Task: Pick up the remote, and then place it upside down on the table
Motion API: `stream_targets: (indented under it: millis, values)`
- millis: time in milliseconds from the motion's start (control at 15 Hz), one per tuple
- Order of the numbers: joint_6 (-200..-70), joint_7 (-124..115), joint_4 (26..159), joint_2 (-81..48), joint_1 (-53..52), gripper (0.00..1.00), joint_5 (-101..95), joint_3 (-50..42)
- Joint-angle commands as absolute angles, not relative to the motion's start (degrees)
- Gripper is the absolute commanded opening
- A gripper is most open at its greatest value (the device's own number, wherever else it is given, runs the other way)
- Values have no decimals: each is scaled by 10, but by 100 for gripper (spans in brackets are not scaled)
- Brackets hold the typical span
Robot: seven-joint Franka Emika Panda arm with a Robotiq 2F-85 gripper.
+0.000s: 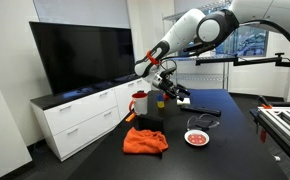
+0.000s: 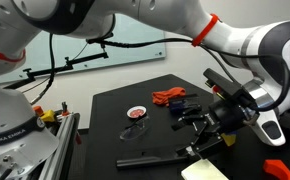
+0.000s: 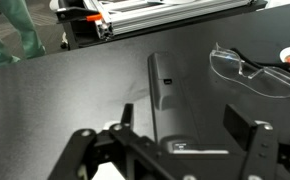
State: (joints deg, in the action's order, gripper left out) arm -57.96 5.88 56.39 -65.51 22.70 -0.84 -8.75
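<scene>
Claw (image 3: pixel 180 138) open astride remote (image 3: pixel 169 90) — table (image 3: pixel 65 95) edge well beyond.

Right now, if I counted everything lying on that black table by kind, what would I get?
Black remote: 1
Clear safety glasses: 1
Orange cloth: 1
Small red-and-white dish: 1
Flat white rectangle: 1
Red-topped white cup, at the table's edge and hard to make out: 1
Black box: 1
Blue-and-yellow block: 1
Total: at least 8
</scene>
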Motion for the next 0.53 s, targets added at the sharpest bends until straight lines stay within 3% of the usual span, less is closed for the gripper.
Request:
stream_targets:
  millis: [0,467]
  values:
    - [-559,47,542,-659,228,100,-2,-89]
    - [-534,127,625,-533,209,100,-23,-71]
